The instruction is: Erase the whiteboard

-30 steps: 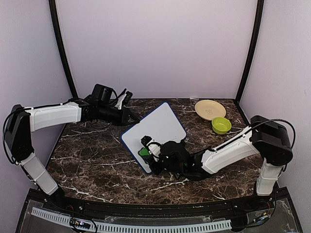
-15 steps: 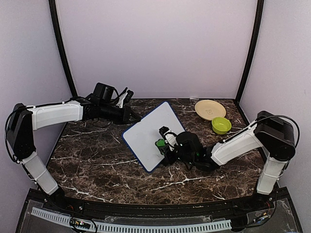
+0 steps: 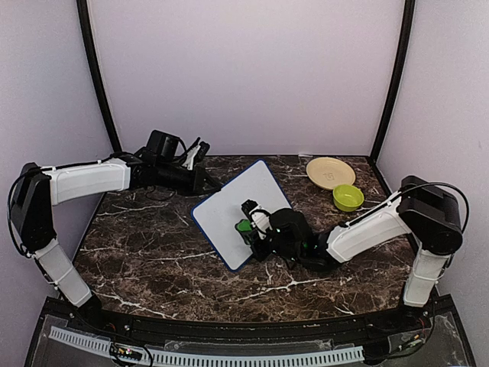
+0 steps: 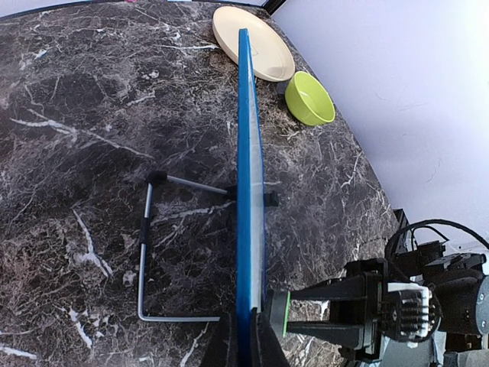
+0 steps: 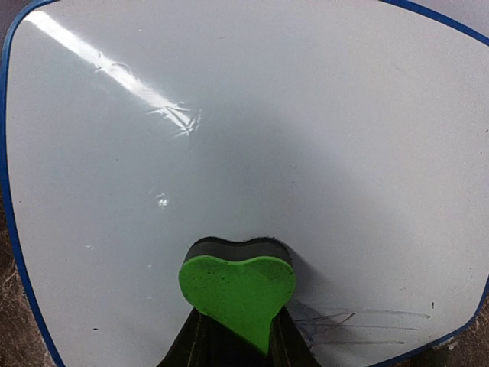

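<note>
Bowl: one green bowl [image 3: 348, 197] near the far right corner of the worktop [image 3: 153, 252]; its inside shows only plain green.
Plate: one cream plate [image 3: 330, 172] just beside the bowl, closer to the far edge; its face shows only its own surface.
Whiteboard: one whiteboard [image 3: 237, 206] in the middle of the worktop, nearer the far edge, propped up at a tilt on one wire stand [image 4: 145, 252]. The face is mostly white, with faint grey lines [image 5: 359, 321] near one corner.
Eraser: one green eraser [image 3: 243, 226], pressed flat against the whiteboard's face.
Left gripper: the left gripper [image 4: 244, 344] is clenched on the whiteboard's blue rim, one finger on each side.
Right gripper: the right gripper [image 5: 233, 344] grasps the eraser between its fingers.
Count: two arms, one whiteboard, one eraser, one stand, one plate, one bowl.
</note>
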Motion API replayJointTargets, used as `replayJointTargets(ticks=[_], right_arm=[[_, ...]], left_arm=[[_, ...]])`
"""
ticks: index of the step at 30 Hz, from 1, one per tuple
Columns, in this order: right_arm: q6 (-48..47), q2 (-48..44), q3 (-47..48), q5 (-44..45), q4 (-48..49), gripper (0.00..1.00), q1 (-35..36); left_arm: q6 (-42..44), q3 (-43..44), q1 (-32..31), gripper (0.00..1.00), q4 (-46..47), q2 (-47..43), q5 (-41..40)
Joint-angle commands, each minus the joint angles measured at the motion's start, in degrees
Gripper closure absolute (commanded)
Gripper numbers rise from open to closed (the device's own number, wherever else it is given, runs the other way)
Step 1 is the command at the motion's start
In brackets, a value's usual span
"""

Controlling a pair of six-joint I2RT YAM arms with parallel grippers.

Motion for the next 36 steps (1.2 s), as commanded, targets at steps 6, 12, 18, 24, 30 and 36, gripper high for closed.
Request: replayJointTargets(ticks=[6, 12, 18, 24, 30, 36], right_arm=[[-0.31, 0.69, -0.62, -3.02, 0.98, 0.99, -1.15], [-0.57, -2.11, -2.83, -3.46, -0.39, 0.99, -4.86], [0.12, -2.86, -4.24, -5.71, 0.37, 0.99, -8.81], [1.93, -3.32, -4.46, -8.5, 1.17, 0.99, -13.29], [1.71, -3.35, -3.22, -9.95, 1.12, 0.99, -14.63], [2.42, -2.43, -1.61, -11.86, 2.94, 0.99, -12.61]], left_arm=[[0.27, 1.68, -0.9, 1.0, -0.38, -0.75, 1.5], [0.16, 2.61, -0.73, 1.0, 0.05, 0.55, 1.79], [-0.01, 4.29, -0.55, 1.0, -0.07, 1.44, 2.0], [0.41, 5.03, -0.39, 1.0, -0.99, 1.27, 1.78], [0.77, 4.72, -0.14, 1.0, -1.56, 0.39, 1.23], [0.85, 4.41, 0.04, 1.0, -1.84, -0.39, 0.9]])
